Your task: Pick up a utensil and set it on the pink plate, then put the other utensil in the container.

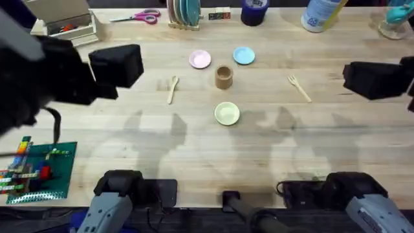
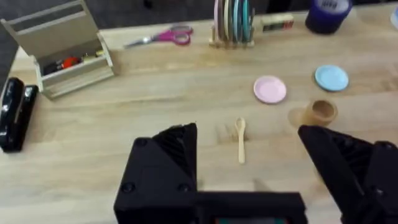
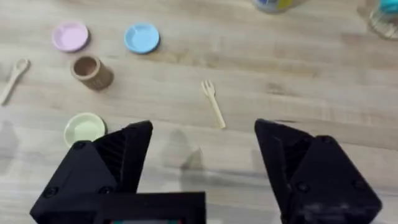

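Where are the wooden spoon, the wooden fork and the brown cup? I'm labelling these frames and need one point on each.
wooden spoon (image 2: 240, 142), left wrist view, middle of its handle.
wooden fork (image 3: 215, 109), right wrist view, on its handle just below the prongs.
brown cup (image 1: 224, 78), overhead view, on its side wall.

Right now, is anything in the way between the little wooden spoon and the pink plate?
No, nothing visible is. The spoon lies flat on bare table, and the pink plate sits just beyond it with only wood between. The brown cup stands off to the side, not on that path.
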Tool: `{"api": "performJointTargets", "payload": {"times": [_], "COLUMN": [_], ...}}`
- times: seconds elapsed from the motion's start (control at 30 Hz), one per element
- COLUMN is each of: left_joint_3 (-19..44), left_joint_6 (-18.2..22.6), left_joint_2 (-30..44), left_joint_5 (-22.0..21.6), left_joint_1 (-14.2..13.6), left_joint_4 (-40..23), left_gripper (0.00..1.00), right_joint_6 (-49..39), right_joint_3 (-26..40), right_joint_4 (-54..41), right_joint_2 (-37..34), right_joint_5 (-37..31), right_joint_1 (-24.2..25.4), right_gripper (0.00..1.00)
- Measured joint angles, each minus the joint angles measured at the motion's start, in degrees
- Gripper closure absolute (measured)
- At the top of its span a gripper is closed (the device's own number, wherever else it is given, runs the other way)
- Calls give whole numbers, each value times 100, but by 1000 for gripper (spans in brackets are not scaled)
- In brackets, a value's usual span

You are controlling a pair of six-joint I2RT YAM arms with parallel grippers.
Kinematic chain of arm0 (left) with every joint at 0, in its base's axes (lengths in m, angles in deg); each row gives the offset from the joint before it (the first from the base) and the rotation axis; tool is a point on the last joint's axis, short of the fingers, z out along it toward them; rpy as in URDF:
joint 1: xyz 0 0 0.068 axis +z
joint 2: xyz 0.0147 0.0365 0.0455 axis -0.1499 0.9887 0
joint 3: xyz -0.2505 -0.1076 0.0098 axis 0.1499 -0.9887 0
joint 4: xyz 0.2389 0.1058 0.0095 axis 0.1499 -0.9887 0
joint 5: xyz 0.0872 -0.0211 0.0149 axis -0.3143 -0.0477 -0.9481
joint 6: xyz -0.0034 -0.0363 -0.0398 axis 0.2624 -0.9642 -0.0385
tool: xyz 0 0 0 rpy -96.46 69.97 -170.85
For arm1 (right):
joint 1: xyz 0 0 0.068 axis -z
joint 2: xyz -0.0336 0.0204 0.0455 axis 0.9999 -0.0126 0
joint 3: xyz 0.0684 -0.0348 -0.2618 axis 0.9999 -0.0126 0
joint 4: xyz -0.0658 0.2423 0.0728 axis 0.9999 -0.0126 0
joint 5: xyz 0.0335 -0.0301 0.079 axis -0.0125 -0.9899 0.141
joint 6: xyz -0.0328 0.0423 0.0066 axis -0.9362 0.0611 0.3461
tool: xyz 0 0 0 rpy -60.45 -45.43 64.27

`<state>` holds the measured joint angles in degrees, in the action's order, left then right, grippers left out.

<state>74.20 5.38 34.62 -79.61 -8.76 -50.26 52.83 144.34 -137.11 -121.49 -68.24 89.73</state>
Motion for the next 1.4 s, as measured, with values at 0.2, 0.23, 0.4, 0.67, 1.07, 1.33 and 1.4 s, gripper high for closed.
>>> {"api": "performJointTargets", "payload": {"times": [0.2,0.23,0.4,0.67,1.07,1.33,1.4], "left_joint_3": [609,686,824,824,852,852,852], "left_joint_6": [29,35,42,44,42,42,42], "left_joint_2": [914,1050,1463,1651,2334,3481,3684], "left_joint_5": [19,21,25,45,51,67,67], "left_joint_1": [0,0,0,0,0,-116,-245], "left_joint_4": [-623,-702,-851,-915,-1182,-1016,-898], "left_gripper": [7,7,7,8,6,6,6], "right_joint_6": [-40,-40,-58,-60,-60,-60,-60], "right_joint_3": [205,205,205,214,216,218,218], "right_joint_4": [-139,-145,-138,-97,-97,-97,-97], "right_joint_2": [-572,-629,-713,-710,-709,-711,-710], "right_joint_5": [0,0,0,0,0,0,0], "right_joint_1": [0,0,0,11,11,11,11], "right_gripper": [5,5,5,4,4,3,3]}}
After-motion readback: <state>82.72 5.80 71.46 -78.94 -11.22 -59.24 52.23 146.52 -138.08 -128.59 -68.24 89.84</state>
